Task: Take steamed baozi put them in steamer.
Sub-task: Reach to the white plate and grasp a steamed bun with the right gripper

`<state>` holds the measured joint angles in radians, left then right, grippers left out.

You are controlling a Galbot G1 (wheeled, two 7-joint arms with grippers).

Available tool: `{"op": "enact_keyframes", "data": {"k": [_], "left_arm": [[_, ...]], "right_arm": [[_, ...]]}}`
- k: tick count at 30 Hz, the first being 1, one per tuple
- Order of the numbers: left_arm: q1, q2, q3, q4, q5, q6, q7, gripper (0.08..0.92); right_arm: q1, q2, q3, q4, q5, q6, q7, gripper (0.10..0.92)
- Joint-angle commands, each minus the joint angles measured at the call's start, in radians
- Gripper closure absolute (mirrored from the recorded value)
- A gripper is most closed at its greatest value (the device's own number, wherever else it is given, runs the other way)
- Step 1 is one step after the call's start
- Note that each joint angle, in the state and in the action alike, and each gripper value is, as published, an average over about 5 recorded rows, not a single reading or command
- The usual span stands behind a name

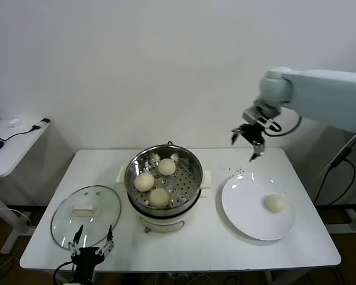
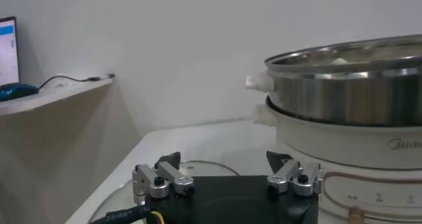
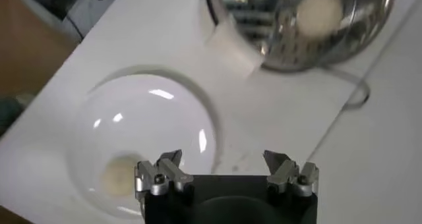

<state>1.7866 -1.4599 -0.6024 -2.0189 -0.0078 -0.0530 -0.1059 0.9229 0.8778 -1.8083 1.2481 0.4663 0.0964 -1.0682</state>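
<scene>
Head view shows the right pincer (image 1: 251,144) hanging in the air at the right of centre in the frame, its fingers spread apart and holding nothing, above the far edge of the white bench (image 1: 184,237). Below it and toward the lower right of the frame lies a flat white plate (image 1: 243,208) with one steamed baozi (image 1: 275,203) resting on its right half. The right wrist view looks down past the same open fingers (image 3: 166,172) onto that plate (image 3: 151,126), where the bun (image 3: 119,176) shows as a pale blur near the lower left of the frame.

At the middle of the head view stands the steamer (image 1: 193,169), a shiny steel pot on a white base, just left of the plate. Three more buns sit on its perforated tray: one at the back (image 1: 167,166), one at the left (image 1: 144,181) and one at the front (image 1: 159,197), close together. The right wrist view catches the pot (image 3: 264,28) at the upper right of its frame with one bun (image 3: 320,11) visible inside.

The left pincer (image 1: 92,243) waits at the lower left of the head view, at the near edge of the bench, its fingers wide apart and empty. Just behind it lies a round glass lid (image 1: 65,214) with a white handle, flat on the bench to the left of the steamer. The left wrist view shows those open fingers (image 2: 161,179) low over the lid, with the pot wall (image 2: 349,93) rising at the right of the frame.
</scene>
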Motion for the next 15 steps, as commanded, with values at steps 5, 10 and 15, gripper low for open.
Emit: {"op": "enact_keyframes", "data": {"k": [5,10,15], "left_arm": [[0.004,-0.009,-0.003,0.005,0.003,0.0,0.0,0.177],[0.008,-0.01,-0.01,0.009,0.003,-0.001,-0.001,0.177],[0.012,-0.012,-0.006,0.013,0.008,-0.002,-0.001,0.177]], "right_arm": [[-0.359,-0.23,0.148,-0.035,-0.143,-0.251,0.072,0.203],[-0.484,-0.215,0.254,-0.085,-0.197,-0.264,0.088,0.203],[-0.558,-0.192,0.318,-0.125,-0.24,-0.272,0.098,0.203]]}}
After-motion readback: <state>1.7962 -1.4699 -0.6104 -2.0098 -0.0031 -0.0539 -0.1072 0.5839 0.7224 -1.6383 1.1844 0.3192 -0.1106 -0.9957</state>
